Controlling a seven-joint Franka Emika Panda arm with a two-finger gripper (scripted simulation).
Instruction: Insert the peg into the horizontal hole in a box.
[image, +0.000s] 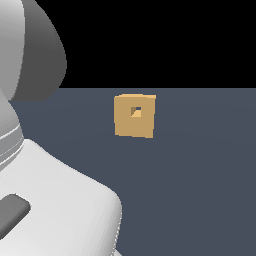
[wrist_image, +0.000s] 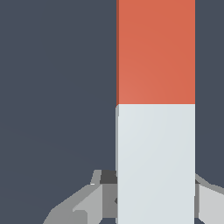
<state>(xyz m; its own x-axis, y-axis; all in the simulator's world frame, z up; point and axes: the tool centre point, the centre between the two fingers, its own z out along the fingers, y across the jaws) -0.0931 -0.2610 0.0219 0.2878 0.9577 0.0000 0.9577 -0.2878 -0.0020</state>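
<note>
The tan box (image: 134, 116) stands on the dark grey floor in the exterior view, its face towards the camera. The small dark square hole (image: 135, 111) sits in the middle of that face. The peg (wrist_image: 155, 109) is right of centre in the wrist view: its red-orange part is the far half and its white part the near half. My gripper (wrist_image: 155, 197) has a finger on each side of the peg's white part, and the fingers (wrist_image: 98, 197) touch it. The gripper and the peg are hidden in the exterior view. The box does not show in the wrist view.
The arm's white body (image: 45, 190) fills the exterior view's left and lower left, blocking that part of the scene. The dark grey floor (image: 200, 175) stretches around the box to the exterior view's right.
</note>
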